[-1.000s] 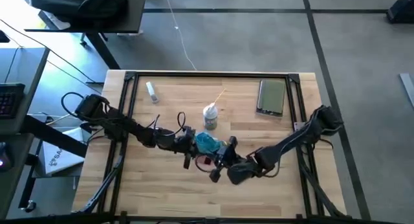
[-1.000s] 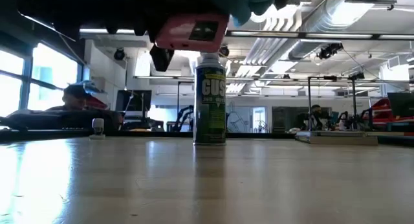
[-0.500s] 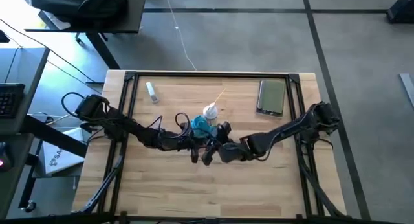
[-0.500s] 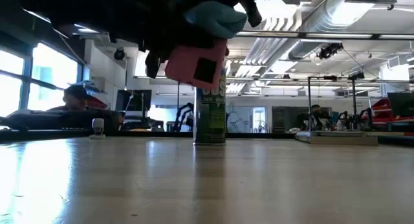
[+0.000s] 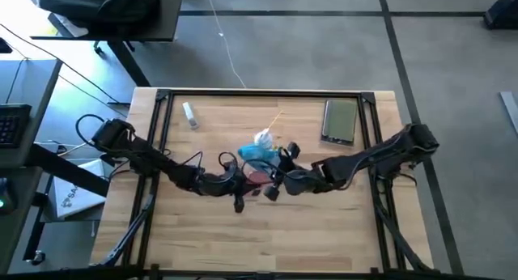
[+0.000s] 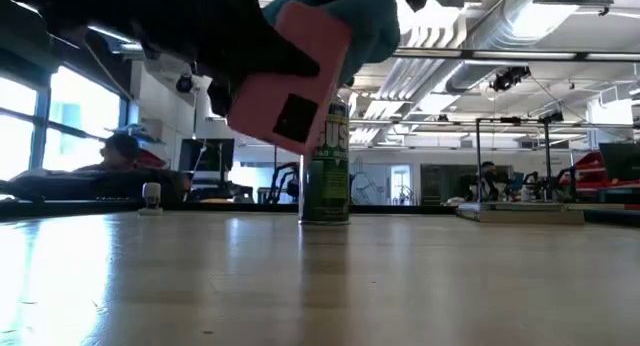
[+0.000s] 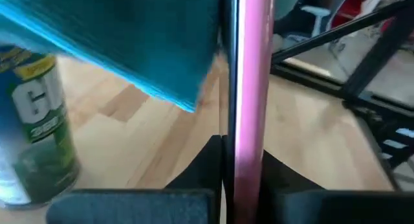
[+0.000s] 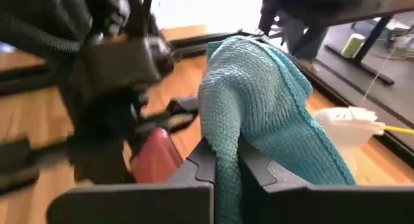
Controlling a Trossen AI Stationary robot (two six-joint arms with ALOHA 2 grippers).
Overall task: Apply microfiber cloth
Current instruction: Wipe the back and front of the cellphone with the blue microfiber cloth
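Observation:
The microfiber cloth (image 5: 259,154), turquoise and rumpled, hangs above the table's middle with my right gripper (image 5: 279,171) shut on it. Just to its left, my left gripper (image 5: 243,184) is shut on a pink-cased phone (image 6: 285,86), which is lifted and tilted. In the left wrist view the cloth (image 7: 129,43) hangs beside the phone's pink edge; whether they touch I cannot tell. A green spray can (image 6: 325,171) stands on the table just beyond them. My left gripper pinches the phone between its two fingers across its thin pink edge (image 7: 249,159), at the end nearer the arm. The phone is lifted clear of the table and tilted, its back (image 6: 290,111) facing the near side. My right gripper pinches a bunched fold of the cloth (image 8: 226,169) between its two fingers. It comes from the table's right side. The cloth bulges out ahead of the fingers, its top (image 8: 252,88) slack and clear of the table.
A green, book-like item lies flat at the far right of the table. A small white bottle (image 5: 188,112) stands at the far left. The can's white nozzle (image 8: 352,120) is close to the cloth. The near half of the table (image 5: 243,239) is bare wood.
My right gripper has carried the cloth toward the table's far edge, up beside the phone's top end. My left gripper has turned, and the pink phone has tipped from nearly level to steeply tilted while staying lifted.

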